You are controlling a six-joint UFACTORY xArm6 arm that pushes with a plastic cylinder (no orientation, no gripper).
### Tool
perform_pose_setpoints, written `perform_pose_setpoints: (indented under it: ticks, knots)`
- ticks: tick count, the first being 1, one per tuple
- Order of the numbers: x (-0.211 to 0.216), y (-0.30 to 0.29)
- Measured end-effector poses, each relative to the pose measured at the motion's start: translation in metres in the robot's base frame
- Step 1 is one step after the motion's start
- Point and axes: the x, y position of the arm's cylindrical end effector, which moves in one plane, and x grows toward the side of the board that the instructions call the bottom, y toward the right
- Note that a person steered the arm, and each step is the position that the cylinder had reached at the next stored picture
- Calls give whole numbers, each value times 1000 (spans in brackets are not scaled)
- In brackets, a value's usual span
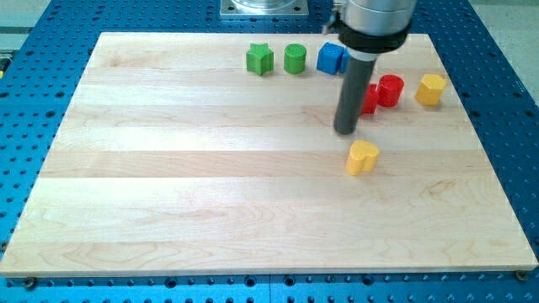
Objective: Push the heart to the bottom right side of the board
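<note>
The yellow heart block (362,157) lies on the wooden board (210,185), right of centre. My tip (344,130) rests on the board just up and to the left of the heart, a small gap apart from it. The dark rod rises from there to the arm's grey body at the view's top.
Along the board's top edge stand a green star (259,59), a green cylinder (295,59) and a blue block (332,57). A red cylinder (390,89) and a red block (369,99), partly hidden by the rod, sit right of the rod. A yellow hexagon-like block (430,88) lies farther right.
</note>
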Motion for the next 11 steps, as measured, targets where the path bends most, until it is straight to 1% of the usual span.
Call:
perform_pose_setpoints:
  ticks: [2,3,4,5,6,7,8,9,10,11]
  knots:
    - [86,57]
    - [68,-22]
    - [91,-45]
    - [105,-78]
    - [137,-37]
    - [149,54]
    - [139,6]
    - [135,52]
    - [144,84]
    - [126,5]
